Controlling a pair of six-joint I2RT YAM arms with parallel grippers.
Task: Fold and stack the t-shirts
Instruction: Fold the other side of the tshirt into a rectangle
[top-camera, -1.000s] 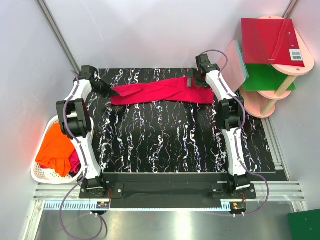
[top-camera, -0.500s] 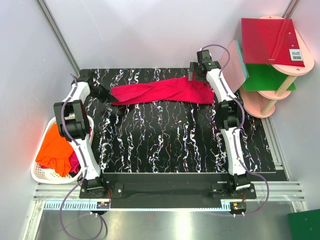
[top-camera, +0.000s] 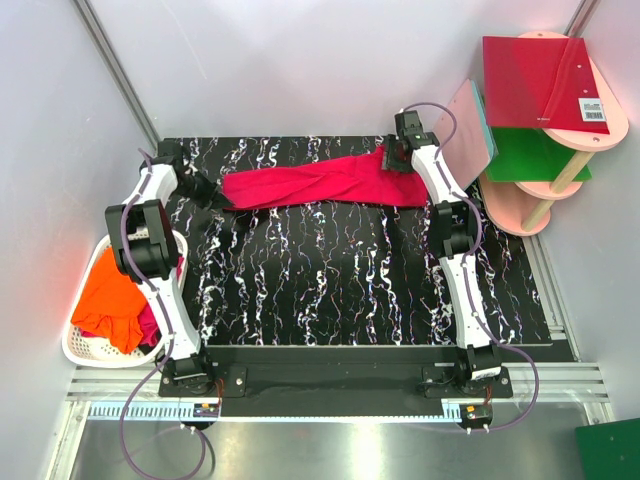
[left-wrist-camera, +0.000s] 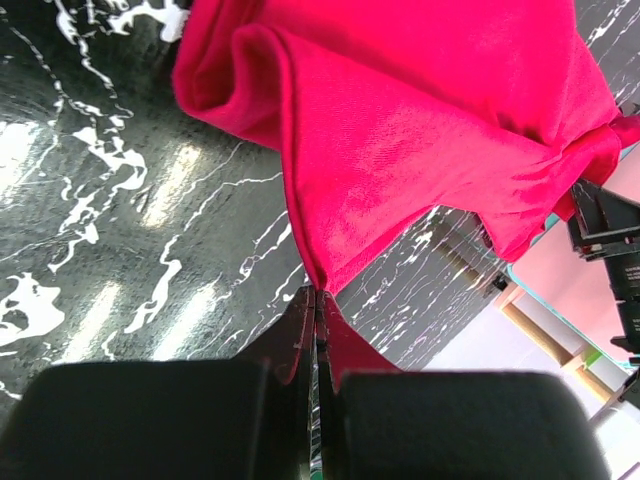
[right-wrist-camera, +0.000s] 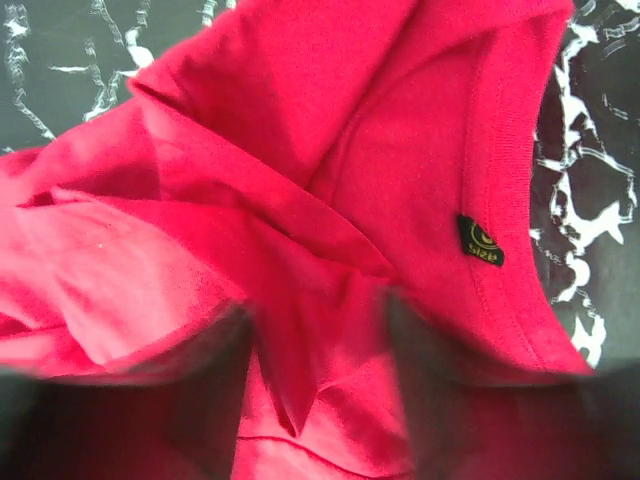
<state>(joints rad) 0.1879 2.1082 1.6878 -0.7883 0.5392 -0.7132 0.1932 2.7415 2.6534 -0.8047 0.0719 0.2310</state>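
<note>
My right gripper (right-wrist-camera: 315, 345) has come back down onto the collar end of the crimson shirt (top-camera: 320, 182). Its jaws have narrowed from wide to roughly half-open astride a bunched fold, though I cannot tell whether they bite yet. The left gripper (left-wrist-camera: 316, 300) stays pinched tight on the opposite hem, so the shirt lies stretched along the far side of the table (top-camera: 330, 290); I judge this is a re-grip for spreading before any fold. I count one shirt laid out, an orange shirt (top-camera: 110, 298) and a sliver of a second crimson shirt (top-camera: 150, 322) in the basket (top-camera: 72, 350), and two grippers.
</note>
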